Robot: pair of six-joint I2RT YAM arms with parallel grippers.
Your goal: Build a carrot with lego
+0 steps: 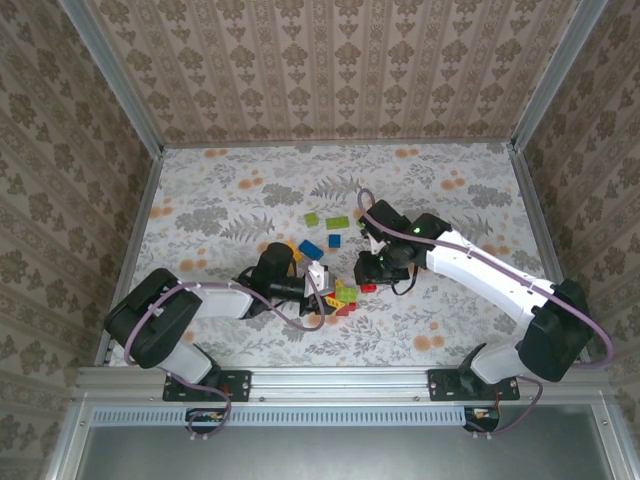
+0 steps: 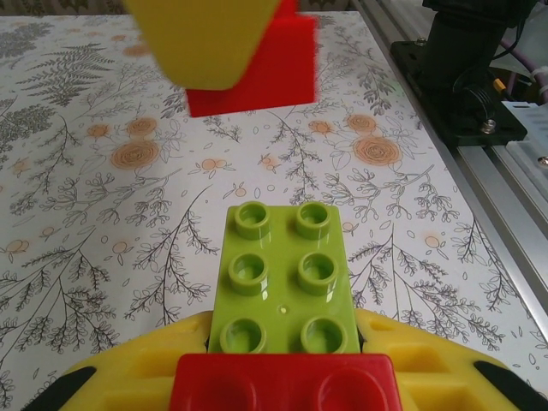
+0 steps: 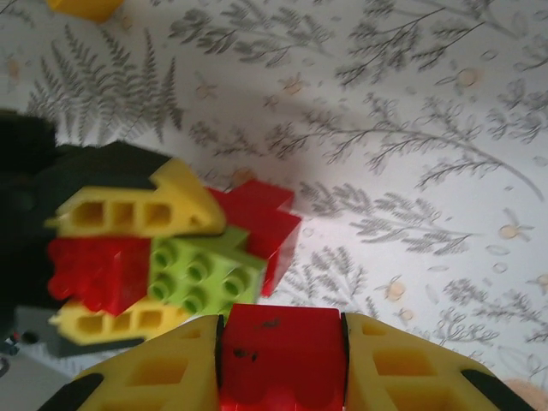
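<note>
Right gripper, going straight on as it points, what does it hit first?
Likely the lime green studded plastic brick held in the left gripper, just ahead; depth is unclear.

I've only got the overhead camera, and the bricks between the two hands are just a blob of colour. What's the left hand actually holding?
Observer: The left hand is shut on a red brick, and a lime-green brick with six studs juts out ahead of it.
Operator: And the right hand?
Observer: The right hand is shut on a second red brick of its own.
Operator: Anything else in that blob?
Observer: A third red brick sits right behind the lime-green brick in the right wrist view; joined or not, I can't tell.
</note>
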